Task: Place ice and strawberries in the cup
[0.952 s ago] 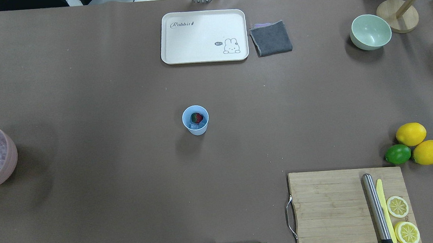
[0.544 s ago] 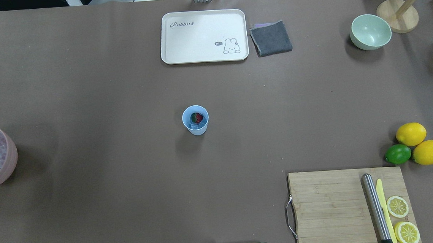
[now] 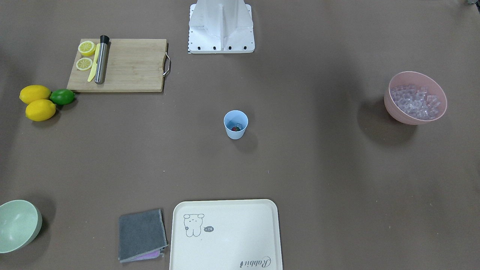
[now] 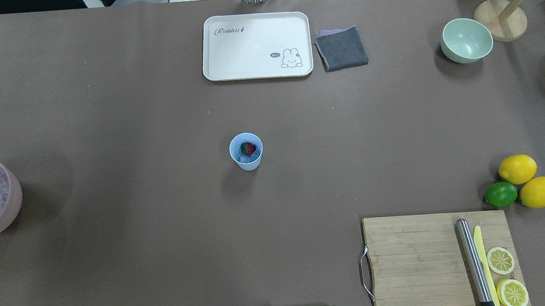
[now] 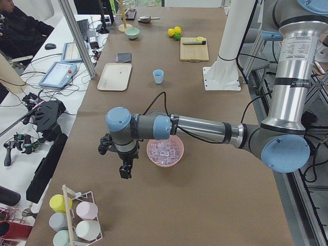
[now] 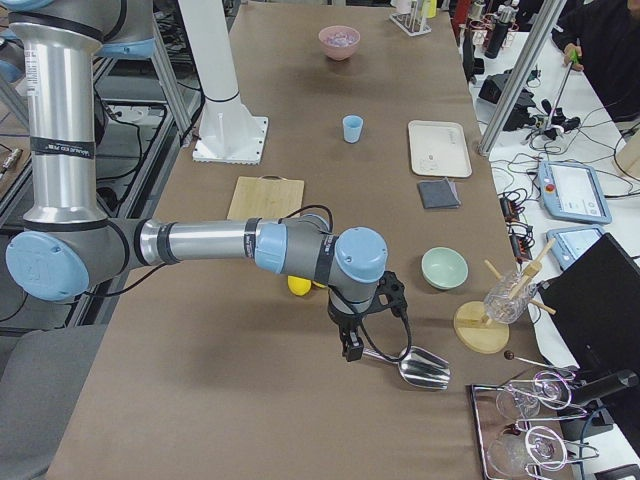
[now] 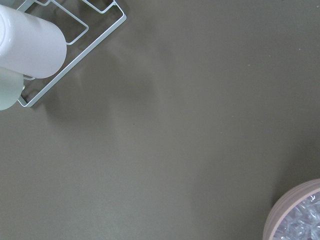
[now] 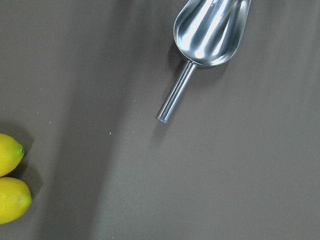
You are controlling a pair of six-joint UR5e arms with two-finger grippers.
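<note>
Overhead exterior: small light blue plastic cup [image 4: 246,151] upright at centre of bench [image 4: 106,112], red strawberry [image 4: 249,148] and clear ice cube [image 4: 243,159] already inside. More ice [image 3: 415,100] heaped in pink bowl [image 3: 392,110]; looks slick, likely best scooped. Cup probably light, tippy; hold by its wall. Left claw [image 5: 124,172] and right claw [image 6: 352,350] are empty; whether open or closed cannot be told.

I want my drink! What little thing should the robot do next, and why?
Likely just stop there, I think it is done: the strawberry and a piece of ice already lie in the cup. The left gripper hangs by the pink bowl, the right gripper by the scoop, both far from the cup.
</note>
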